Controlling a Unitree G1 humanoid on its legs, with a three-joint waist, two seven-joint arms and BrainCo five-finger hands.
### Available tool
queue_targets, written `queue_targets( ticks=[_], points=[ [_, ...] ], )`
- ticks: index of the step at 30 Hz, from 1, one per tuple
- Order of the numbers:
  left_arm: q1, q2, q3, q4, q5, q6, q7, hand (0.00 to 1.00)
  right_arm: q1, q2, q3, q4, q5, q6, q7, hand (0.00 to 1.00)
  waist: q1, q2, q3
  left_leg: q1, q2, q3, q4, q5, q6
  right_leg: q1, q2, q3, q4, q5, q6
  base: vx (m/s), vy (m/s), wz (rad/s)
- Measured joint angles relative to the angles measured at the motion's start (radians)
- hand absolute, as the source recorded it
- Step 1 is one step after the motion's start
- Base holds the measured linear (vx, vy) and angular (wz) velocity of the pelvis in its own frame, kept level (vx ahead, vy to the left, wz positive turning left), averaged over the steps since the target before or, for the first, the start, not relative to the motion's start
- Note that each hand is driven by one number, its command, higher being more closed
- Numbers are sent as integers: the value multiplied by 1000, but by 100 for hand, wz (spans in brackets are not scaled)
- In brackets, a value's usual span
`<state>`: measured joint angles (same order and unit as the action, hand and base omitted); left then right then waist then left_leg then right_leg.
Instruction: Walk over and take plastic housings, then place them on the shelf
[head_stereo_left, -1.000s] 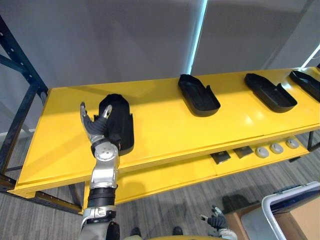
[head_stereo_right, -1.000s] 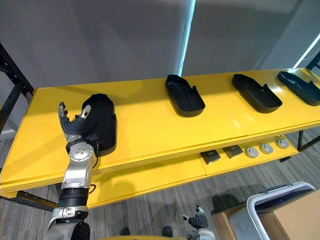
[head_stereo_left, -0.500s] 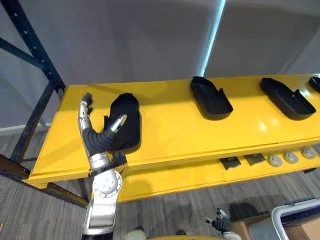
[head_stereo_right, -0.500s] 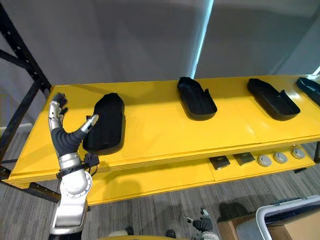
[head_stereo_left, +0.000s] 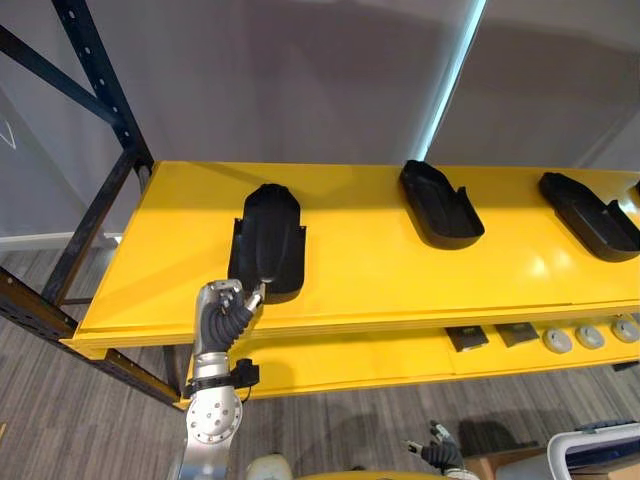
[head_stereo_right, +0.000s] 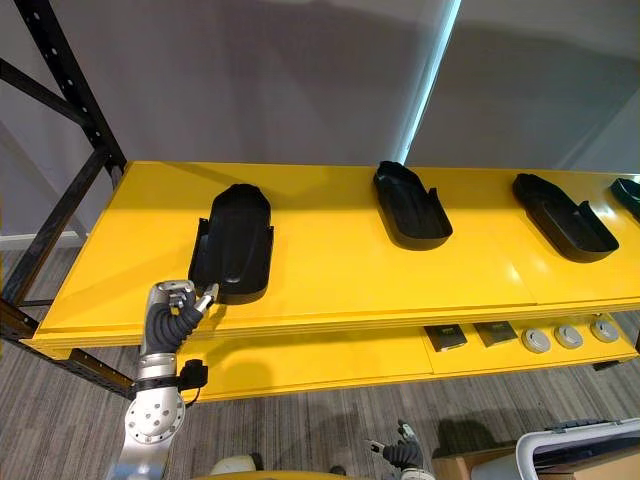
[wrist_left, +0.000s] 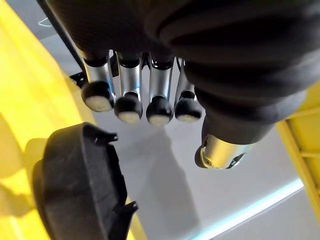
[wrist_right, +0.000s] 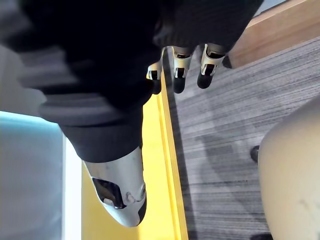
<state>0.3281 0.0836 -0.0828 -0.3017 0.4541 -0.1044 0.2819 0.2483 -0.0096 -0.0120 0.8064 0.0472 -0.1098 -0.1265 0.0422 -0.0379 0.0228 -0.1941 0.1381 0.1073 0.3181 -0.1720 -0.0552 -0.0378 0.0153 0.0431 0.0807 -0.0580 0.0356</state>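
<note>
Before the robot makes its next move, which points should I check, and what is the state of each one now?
1. Left hand free of the nearest housing: ok, fingers are not around it, tips close to its near end.
2. Left hand empty: ok, fingers relaxed.
3. Nearest housing fully on the shelf: ok, it lies behind the front edge.
4. Right hand empty: ok, it hangs low above the floor.
5. Free room on the shelf: ok, bare yellow up to the second housing.
6. Where a further housing waits: cannot tell.
</note>
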Motion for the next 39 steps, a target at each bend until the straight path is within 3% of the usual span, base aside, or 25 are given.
queue_targets(
  ticks=[11, 24, 39],
  points=[
    [-10, -23, -46, 127, 70, 43, -18, 100, 2, 0, -1, -9, -2, 3, 0, 0, -2, -5, -4, 16, 3, 26, -12, 1, 2, -1, 0, 15, 1, -2, -3, 6, 5, -5],
    [-200, -32, -78, 241, 142, 82, -12, 100, 4, 3, -9, -40, -12, 10, 1, 0, -5, -9, -6, 34, 0, 38, -44, 5, 2, -2, -4, 41, -14, -2, -3, 22, 2, -5],
    [-325, -22, -40, 401, 147, 123, -12, 100, -19, 11, -25, -39, -21, 12, 18, 0, -29, -6, -9, 109, -34, 51, -239, 116, -7, -22, -15, 46, -20, 9, -1, -3, -6, 0]
  ],
)
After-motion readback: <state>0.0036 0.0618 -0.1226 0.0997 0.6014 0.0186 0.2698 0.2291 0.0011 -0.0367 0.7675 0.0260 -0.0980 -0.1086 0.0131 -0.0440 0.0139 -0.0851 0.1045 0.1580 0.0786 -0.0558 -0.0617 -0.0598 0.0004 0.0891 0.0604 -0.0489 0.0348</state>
